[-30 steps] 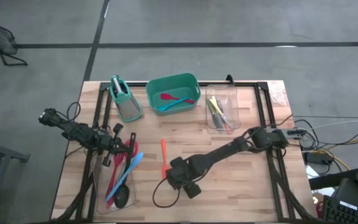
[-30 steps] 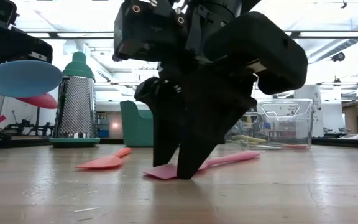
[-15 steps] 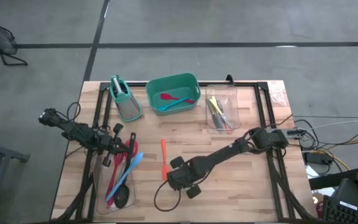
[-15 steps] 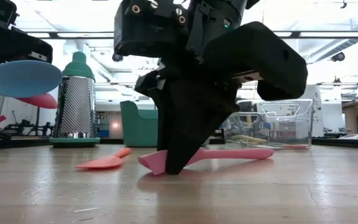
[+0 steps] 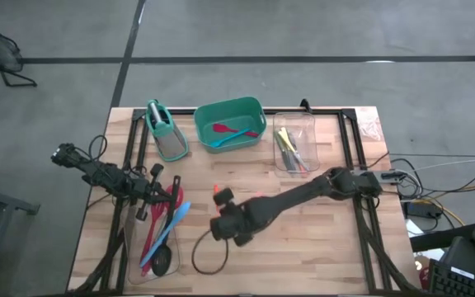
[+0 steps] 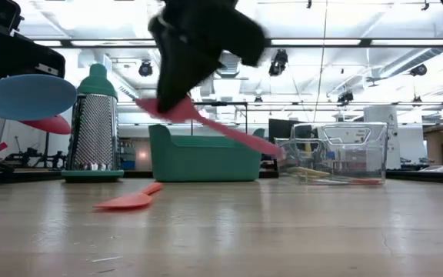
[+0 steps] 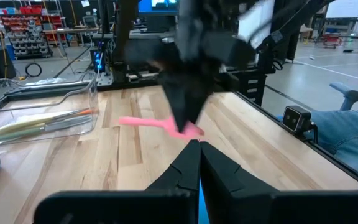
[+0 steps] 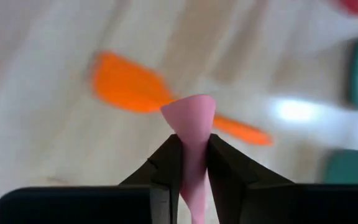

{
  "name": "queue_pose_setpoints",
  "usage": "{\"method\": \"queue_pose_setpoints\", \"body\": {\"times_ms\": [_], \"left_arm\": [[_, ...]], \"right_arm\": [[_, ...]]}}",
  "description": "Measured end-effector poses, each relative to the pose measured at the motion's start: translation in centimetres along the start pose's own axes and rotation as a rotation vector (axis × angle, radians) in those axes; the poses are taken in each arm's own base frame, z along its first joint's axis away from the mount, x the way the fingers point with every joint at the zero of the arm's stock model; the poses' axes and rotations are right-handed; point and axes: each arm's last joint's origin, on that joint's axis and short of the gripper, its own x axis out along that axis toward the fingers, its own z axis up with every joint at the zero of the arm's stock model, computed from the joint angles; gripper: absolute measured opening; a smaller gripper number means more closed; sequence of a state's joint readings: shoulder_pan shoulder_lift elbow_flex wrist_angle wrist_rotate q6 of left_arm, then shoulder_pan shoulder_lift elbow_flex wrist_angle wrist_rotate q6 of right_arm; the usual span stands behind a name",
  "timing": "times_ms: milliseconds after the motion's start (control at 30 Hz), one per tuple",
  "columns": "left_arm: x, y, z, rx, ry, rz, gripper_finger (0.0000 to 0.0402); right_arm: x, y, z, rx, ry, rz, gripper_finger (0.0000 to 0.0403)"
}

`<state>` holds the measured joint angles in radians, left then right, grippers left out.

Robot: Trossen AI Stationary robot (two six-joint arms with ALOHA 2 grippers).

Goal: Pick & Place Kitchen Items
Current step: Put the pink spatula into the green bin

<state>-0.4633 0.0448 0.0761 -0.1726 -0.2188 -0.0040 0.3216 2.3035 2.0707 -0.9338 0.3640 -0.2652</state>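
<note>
While the right pincer pinches the pink spatula up in the air over the middle of the worktop, it should carry it slowly and keep squeezing. Its long handle slants down toward the clear bin. The left pincer is pressed together by the left edge.

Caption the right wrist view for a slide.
Right tool grips the pink spatula above the orange spatula.

Matt pink silicone spatula; pale, smooth wooden table; perforated shiny metal grater; clear plastic bin.
</note>
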Motion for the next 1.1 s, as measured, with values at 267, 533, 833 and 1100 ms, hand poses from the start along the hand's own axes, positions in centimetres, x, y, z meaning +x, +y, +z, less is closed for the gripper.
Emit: {"method": "queue_pose_setpoints", "body": {"times_ms": [267, 533, 833, 1100], "left_arm": [[0.0, 0.0, 0.0, 0.0, 0.0, 0.0, 0.001], [0.0, 0.0, 0.0, 0.0, 0.0, 0.0, 0.001], [0.0, 0.0, 0.0, 0.0, 0.0, 0.0, 0.001], [0.0, 0.0, 0.0, 0.0, -0.001, 0.0, 0.001]], "right_arm": [[-1.8, -7.8, 0.2, -0.017, -0.046, -0.168, 0.0053], [-0.8, -17.0, -3.6, 0.026, 0.005, -0.266, 0.0046], [0.2, -22.7, -8.2, 0.22, 0.09, -0.3, 0.0012], [0.2, -22.1, -7.7, 0.287, 0.03, -0.224, 0.0008]]}}
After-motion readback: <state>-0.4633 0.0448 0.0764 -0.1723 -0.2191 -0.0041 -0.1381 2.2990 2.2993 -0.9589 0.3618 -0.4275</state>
